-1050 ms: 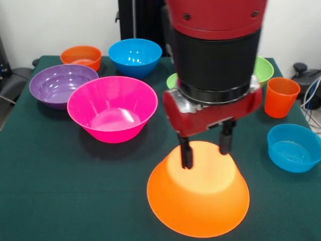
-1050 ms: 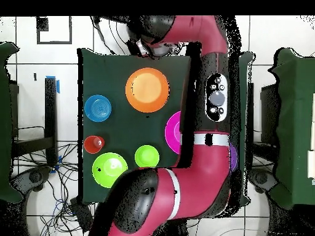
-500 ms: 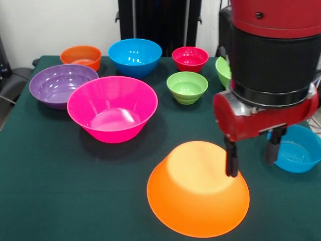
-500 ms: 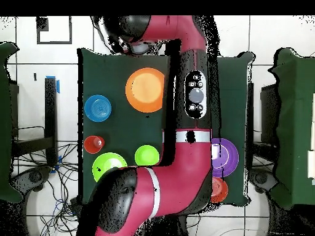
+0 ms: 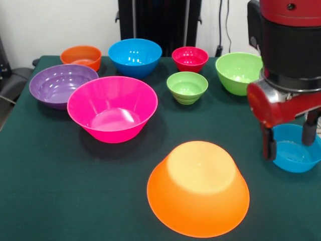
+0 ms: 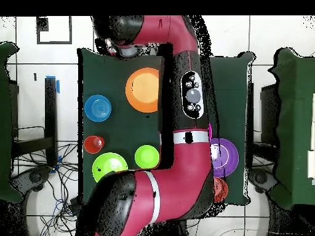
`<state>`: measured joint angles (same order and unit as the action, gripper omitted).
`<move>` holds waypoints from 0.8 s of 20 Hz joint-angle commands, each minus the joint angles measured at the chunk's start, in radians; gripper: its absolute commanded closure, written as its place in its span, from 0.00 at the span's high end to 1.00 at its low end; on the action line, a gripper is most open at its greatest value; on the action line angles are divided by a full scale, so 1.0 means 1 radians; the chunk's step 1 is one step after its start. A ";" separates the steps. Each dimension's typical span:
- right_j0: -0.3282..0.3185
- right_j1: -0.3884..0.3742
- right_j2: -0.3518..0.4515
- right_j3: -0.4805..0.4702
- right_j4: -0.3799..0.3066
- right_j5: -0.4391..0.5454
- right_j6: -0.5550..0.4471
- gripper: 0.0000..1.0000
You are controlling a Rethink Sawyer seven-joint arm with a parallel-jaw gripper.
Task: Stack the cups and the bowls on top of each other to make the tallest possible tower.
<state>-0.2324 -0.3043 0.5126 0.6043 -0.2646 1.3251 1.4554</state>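
The orange bowl (image 5: 198, 188) sits rim-down as the tower's base, while the empty gripper (image 5: 290, 140), fingers apart, hangs in front of the small blue bowl (image 5: 295, 148) (likely the next pick).

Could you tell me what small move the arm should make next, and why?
Probably move the gripper, still high, back and right toward the small blue bowl. Its fingers are open and empty, and the large orange bowl already sits rim down with nothing on top, ready as a base. Which bowl it intends is only a guess.
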 commanded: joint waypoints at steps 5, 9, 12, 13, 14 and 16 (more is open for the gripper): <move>-0.041 -0.159 -0.023 0.381 0.088 -0.048 0.028 1.00; -0.063 -0.185 -0.014 0.429 0.100 -0.059 0.005 1.00; -0.074 -0.200 -0.015 0.471 0.095 -0.088 -0.005 1.00; -0.074 -0.197 -0.017 0.469 0.090 -0.088 -0.006 1.00; -0.073 -0.193 -0.021 0.462 0.084 -0.081 -0.007 1.00; -0.075 -0.188 -0.023 0.452 0.076 -0.072 -0.008 1.00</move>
<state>-0.2859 -0.4825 0.5080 0.9297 -0.1668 1.3080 1.4554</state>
